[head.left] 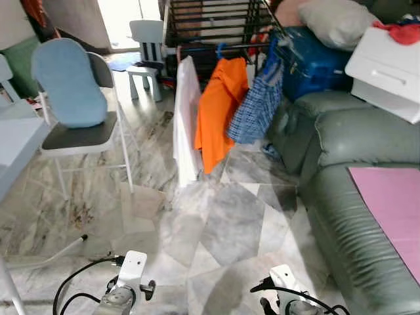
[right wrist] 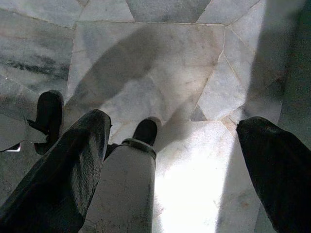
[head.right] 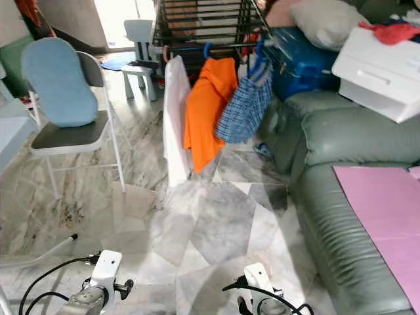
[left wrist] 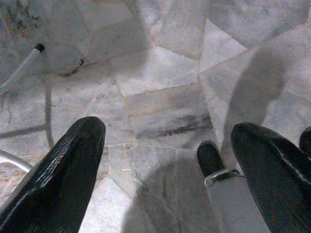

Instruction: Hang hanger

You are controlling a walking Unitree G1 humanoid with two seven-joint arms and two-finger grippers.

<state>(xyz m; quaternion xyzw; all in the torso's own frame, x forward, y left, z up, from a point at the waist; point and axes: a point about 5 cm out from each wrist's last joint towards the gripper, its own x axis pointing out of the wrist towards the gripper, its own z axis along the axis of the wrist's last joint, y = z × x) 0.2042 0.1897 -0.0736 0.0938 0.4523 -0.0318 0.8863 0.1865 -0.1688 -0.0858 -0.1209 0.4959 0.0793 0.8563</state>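
Looking forward and down through my head camera, I saw a marble floor [head.left: 230, 230] stretching to a dark drying rack [head.left: 216, 26] at the far middle. From its rail hung a white garment [head.left: 186, 125], an orange shirt [head.left: 220, 111] on a blue hanger [head.left: 222, 50] and a blue checked garment [head.left: 257, 105], side by side. A folding chair [head.left: 82, 134] with a blue cushion [head.left: 67, 82] stood on the left, and a green sofa [head.left: 341, 197] ran along the right, carrying a pink sheet [head.left: 390, 203]. My two silver wrists showed at the near edge, high over the floor.

From my left wrist, my left gripper [left wrist: 167, 160] pointed down at the tiles, its black fingers [left wrist: 58, 179] spread wide with nothing between them.

From my right wrist, my right gripper [right wrist: 180, 160] also hung over the floor, fingers [right wrist: 68, 170] parted and empty, with my own leg [right wrist: 124, 189] and foot beneath.
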